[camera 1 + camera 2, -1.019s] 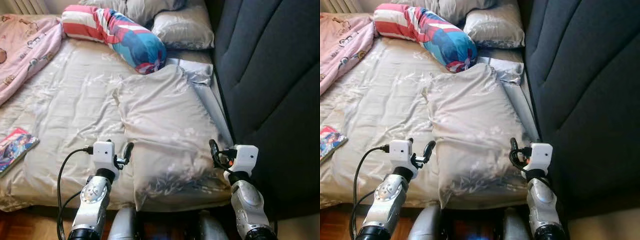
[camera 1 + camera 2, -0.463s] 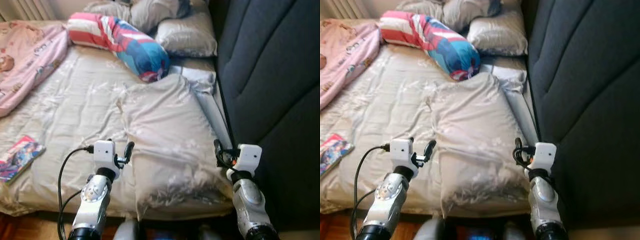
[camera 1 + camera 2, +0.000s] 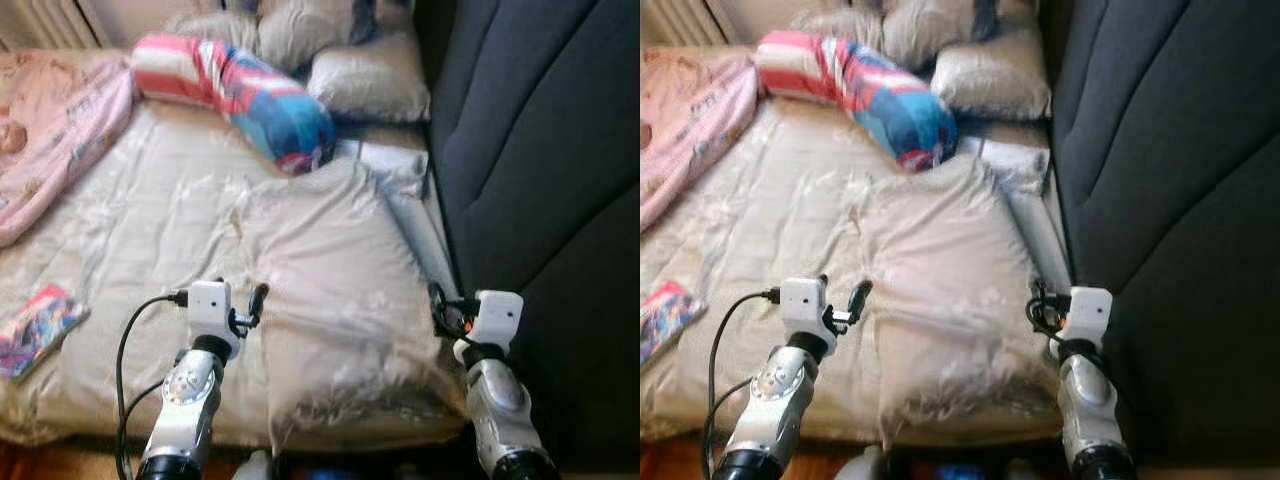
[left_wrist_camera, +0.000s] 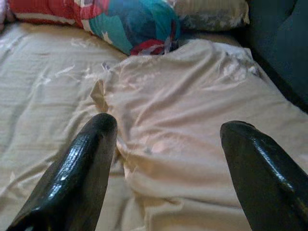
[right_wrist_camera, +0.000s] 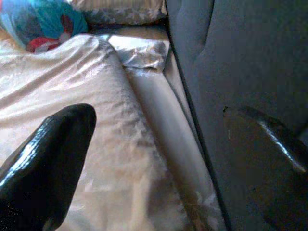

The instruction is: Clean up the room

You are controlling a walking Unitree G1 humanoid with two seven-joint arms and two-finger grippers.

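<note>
Left wrist view: my left gripper (image 4: 163, 159) gapes over the pillow (image 3: 335, 265); right gripper (image 5: 159, 159) spread too; pinch opposite edges evenly.

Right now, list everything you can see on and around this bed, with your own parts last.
Large beige satin pillow: one, lying flat on the near right part of the bed, between the two hands.
Red, white and blue striped bolster cushion: one, far end, touching the large pillow's far corner.
Grey patterned pillows: at least two, at the head of the bed.
Pink printed blanket: one, far left.
Colourful flat book: one, near left edge.
Beige crumpled bedsheet: one, covering the mattress.
Dark padded headboard panel: one, along the right side.
Left hand: open, at the pillow's left edge.
Right hand: open, at its right edge.
</note>
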